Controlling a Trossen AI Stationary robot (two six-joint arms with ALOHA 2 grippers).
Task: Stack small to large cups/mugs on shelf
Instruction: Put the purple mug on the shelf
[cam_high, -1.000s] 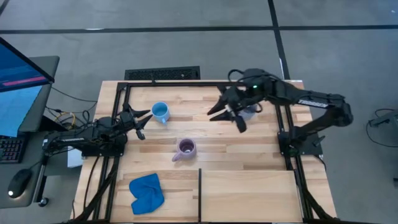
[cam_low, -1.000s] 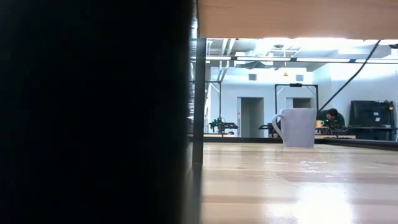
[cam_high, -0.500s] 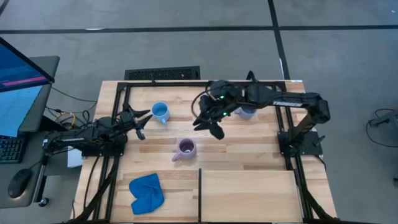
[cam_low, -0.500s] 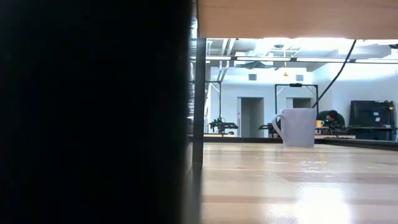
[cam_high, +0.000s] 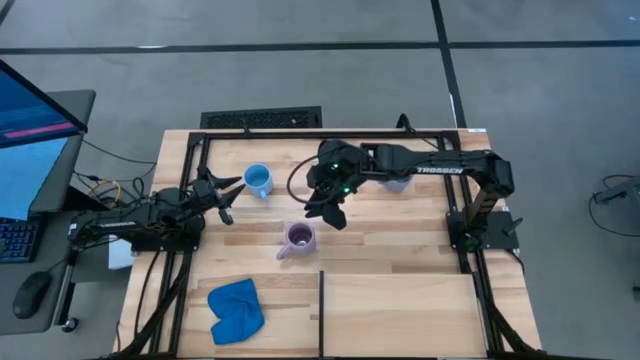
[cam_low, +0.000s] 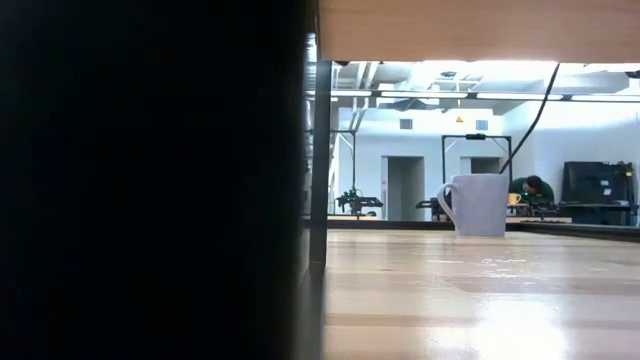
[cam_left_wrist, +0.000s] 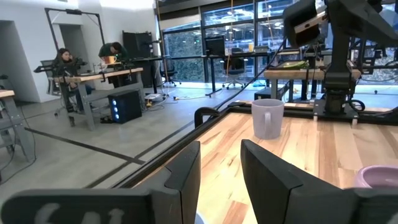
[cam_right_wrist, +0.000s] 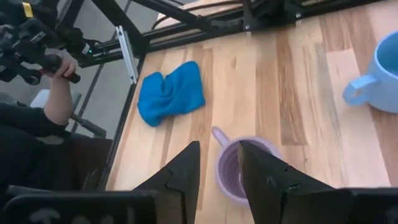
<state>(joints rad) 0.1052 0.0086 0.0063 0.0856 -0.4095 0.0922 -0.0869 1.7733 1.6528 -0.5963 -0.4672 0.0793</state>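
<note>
A: While the right gripper (cam_high: 328, 207) hangs over the middle of the tabletop (cam_high: 400, 250), what do its fingers do?

B: They stand parted with a narrow gap and grasp nothing. Seen from the right wrist, the lilac mug (cam_right_wrist: 244, 169) sits right past the fingertips (cam_right_wrist: 186, 163), mouth up, handle turned toward the blue cloth (cam_right_wrist: 170, 93).

A: And from above?

B: That gripper is just beside the lilac mug (cam_high: 299, 238), on its far side, not touching it. The right arm reaches in from its base at the tabletop's right edge.

A: Where are the other mugs?

B: The sky-blue mug (cam_high: 258, 181) stands upright toward the left rear, well apart from the lilac one. The grey-blue mug (cam_high: 397, 182) is at the right rear, mostly hidden under the right arm.

A: The left gripper?

B: The left gripper (cam_high: 228, 198) waits at the left edge, near the sky-blue mug. Its fingers are parted a little and hold nothing. Its wrist camera looks across the wood at the grey-blue mug (cam_left_wrist: 267, 118), with the lilac rim at one side.

A: Anything on the shelf?

B: No; the shelf's top shows bare at the front right in the high view.

A: Beyond the tabletop?

B: The blue cloth (cam_high: 236, 309) lies crumpled at the front left corner. A person's arm (cam_right_wrist: 53, 102) shows off the edge in the right wrist view.
</note>
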